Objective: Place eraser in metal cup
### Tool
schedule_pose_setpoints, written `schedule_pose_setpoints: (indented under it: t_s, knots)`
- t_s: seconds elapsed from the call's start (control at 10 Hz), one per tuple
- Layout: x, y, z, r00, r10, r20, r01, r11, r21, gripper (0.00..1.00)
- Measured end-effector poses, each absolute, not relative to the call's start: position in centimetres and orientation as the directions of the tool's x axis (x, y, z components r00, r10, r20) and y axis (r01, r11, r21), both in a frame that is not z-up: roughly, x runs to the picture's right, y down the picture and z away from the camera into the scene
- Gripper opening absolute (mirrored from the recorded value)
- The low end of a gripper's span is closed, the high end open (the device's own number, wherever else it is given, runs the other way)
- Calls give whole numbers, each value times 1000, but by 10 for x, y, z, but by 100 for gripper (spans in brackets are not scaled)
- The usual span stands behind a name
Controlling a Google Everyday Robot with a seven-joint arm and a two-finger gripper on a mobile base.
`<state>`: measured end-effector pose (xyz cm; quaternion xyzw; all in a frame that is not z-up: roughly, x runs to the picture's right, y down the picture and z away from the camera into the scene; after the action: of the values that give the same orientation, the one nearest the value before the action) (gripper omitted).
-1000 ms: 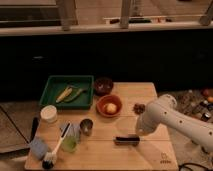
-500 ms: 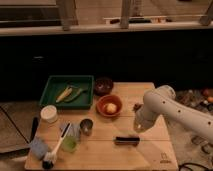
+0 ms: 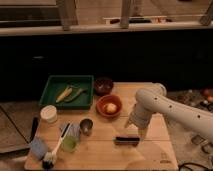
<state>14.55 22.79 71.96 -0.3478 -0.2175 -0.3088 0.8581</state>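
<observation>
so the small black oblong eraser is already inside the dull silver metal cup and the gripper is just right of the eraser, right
Not quite. In the camera view the small black oblong eraser lies flat on the wooden table, apart from and to the right of the dull silver metal cup. The gripper is indeed just right of the eraser.

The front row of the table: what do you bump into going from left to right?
Blue sponge → brush → green cup → metal cup → eraser → the gripper, hanging just above the eraser's right end.
</observation>
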Motion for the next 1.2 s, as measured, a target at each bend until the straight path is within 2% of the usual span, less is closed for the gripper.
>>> schedule_pose_setpoints:
  t_s: [1.2]
  knots:
    - [150,267,755,913,-122,389,345,740,-578,80]
